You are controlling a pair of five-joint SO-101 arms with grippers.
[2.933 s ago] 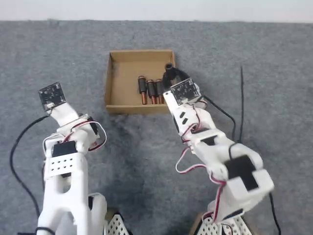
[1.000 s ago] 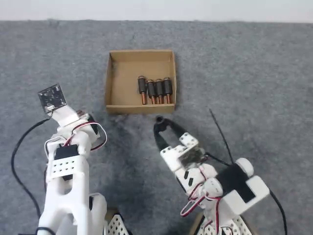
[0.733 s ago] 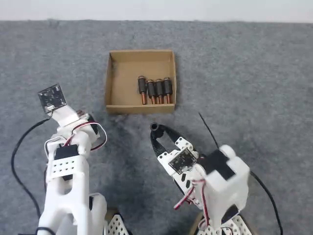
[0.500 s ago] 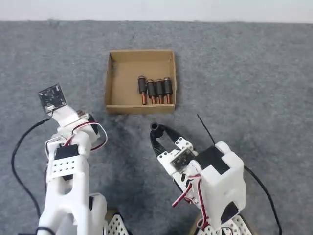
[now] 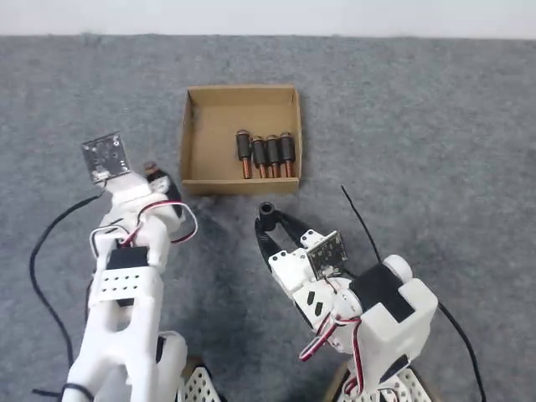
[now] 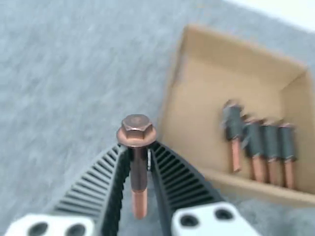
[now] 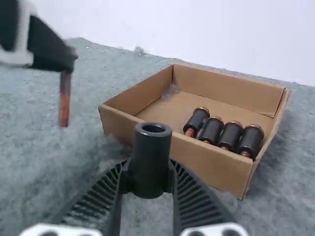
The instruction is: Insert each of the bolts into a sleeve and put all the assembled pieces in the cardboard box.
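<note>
**Bolt and sleeve held ready, not yet mated**

The left arm has swung in toward its partner in the last half second. The right arm, over the box a few seconds back, now sits drawn back in front of it.

The left end effector [image 6: 139, 150] is clamped on a copper bolt [image 6: 139, 172], head up, with the shank hanging free below the fingers. The right end effector [image 7: 149, 173] pinches a black sleeve [image 7: 150, 155] upright, bore facing up. Bolt and sleeve are apart.

The danger I see is the meeting. If the shank comes in tilted or off-centre, its tip could catch the sleeve's rim and twist one part in its grip. The two sets of fingers could also knock together.

The cardboard box [image 5: 185, 142] has its near wall just beyond the sleeve, so a forward lurch could shove it. Four assembled pieces [image 5: 265, 155] lie in a row toward the right arm's side, leaving bare floor beside them. The grey counter [image 5: 435, 126] is open all round.
</note>
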